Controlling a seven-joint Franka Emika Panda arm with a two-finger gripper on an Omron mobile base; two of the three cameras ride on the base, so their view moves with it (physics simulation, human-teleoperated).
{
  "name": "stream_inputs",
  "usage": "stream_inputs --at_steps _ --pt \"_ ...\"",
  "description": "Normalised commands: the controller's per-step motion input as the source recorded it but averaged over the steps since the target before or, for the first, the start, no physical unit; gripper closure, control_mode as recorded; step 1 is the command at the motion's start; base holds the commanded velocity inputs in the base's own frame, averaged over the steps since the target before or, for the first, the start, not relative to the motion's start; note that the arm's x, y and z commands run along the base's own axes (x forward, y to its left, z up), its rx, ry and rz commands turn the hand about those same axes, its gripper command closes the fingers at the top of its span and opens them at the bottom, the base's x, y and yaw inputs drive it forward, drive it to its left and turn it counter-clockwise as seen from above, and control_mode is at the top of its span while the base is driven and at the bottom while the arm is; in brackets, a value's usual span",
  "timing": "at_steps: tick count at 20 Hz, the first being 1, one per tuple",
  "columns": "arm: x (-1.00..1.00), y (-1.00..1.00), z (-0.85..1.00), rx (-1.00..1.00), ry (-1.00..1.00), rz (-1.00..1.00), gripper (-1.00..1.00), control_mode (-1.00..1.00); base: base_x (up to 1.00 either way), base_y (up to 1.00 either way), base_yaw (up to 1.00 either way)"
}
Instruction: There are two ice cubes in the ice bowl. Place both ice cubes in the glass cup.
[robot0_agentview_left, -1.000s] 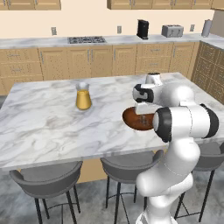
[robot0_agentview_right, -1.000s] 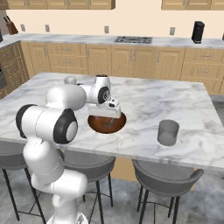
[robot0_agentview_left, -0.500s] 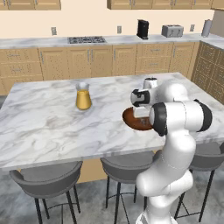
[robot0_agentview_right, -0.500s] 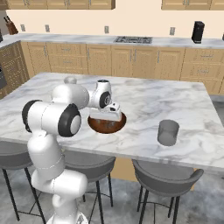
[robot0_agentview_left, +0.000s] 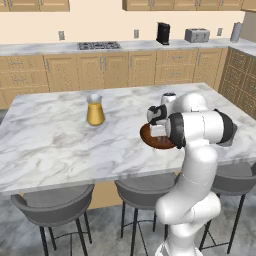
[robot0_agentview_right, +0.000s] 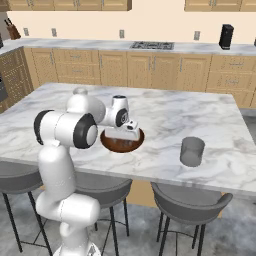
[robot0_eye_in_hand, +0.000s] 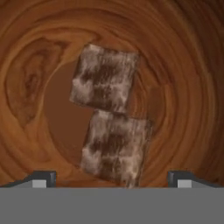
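Note:
The reddish-brown ice bowl (robot0_agentview_left: 152, 141) (robot0_agentview_right: 120, 145) sits near the island's front edge. My gripper (robot0_eye_in_hand: 112, 180) (robot0_agentview_right: 129, 134) hangs low inside it, pointing down, open. In the hand view the bowl's wood-grain inside (robot0_eye_in_hand: 183, 78) surrounds two pale mottled ice cubes touching each other. The farther ice cube (robot0_eye_in_hand: 104, 78) lies above the nearer ice cube (robot0_eye_in_hand: 116, 148), which sits between my two fingertips (robot0_eye_in_hand: 40, 179), apart from both. The greyish glass cup (robot0_agentview_right: 192, 151) stands on the counter to the right of the bowl.
A clear-topped vessel of orange liquid (robot0_agentview_left: 95, 110) stands on the marble island (robot0_agentview_left: 60, 145) left of the bowl. Grey stools (robot0_agentview_right: 190, 200) line the island's front. Cabinets and a stovetop (robot0_agentview_left: 98, 45) run along the back wall.
My hand has sunk lower into the bowl and the forearm has swung closer over it. The bowl and the cup have stayed put.

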Motion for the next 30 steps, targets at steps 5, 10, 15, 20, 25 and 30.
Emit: stream_inputs --at_steps 5,10,15,20,25,30 --pt "0.18 -0.01 -0.24 0.0 0.0 0.0 -1.0 -1.0 0.0 0.0 0.0" --pt "0.19 -0.08 -0.18 0.0 -0.02 0.0 -1.0 -1.0 0.0 0.0 0.0" --pt "0.2 -0.11 -0.16 0.0 -0.04 0.0 -1.0 -1.0 0.0 0.0 0.0" --pt "0.17 -0.01 -0.16 0.0 -0.03 0.0 1.0 -1.0 0.0 0.0 0.0" --pt "0.01 0.0 -0.03 0.0 0.0 0.0 1.0 -1.0 0.0 0.0 0.0" --pt "-0.2 0.0 0.15 0.0 -0.07 -0.02 1.0 -1.0 0.0 0.0 0.0"
